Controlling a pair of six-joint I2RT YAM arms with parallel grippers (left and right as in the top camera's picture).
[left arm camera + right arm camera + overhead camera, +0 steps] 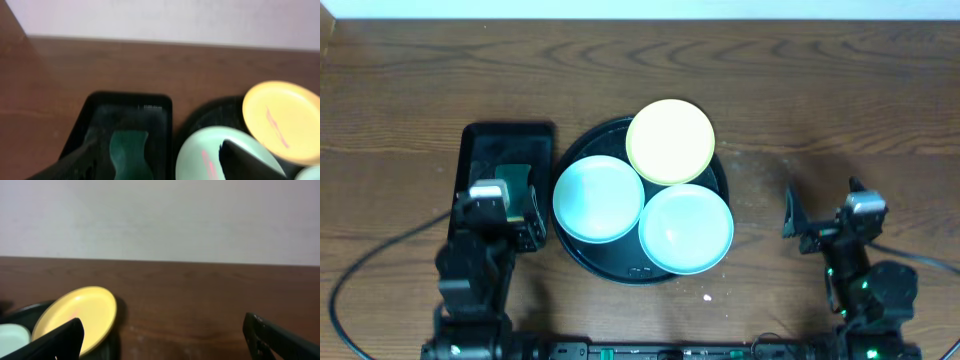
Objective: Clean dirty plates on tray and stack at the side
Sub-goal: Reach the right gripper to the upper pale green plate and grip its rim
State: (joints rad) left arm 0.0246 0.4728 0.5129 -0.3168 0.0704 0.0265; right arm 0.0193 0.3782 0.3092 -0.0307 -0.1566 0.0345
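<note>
Three plates lie on the round black tray [620,268]: a pale yellow plate [670,141] at the back, a mint-blue plate [599,198] at the left, and a mint-blue plate [686,228] at the front right. In the left wrist view the left mint plate [200,155] and the yellow plate [282,120] carry reddish smears. My left gripper [505,205] is open over the near end of the rectangular tray, above the teal sponge [129,152]. My right gripper [820,212] is open and empty over bare table right of the round tray. The yellow plate also shows in the right wrist view [80,315].
A rectangular black tray [506,140] stands left of the round tray. A small white speck [708,297] lies on the table in front of the round tray. The wooden table runs back to a pale wall.
</note>
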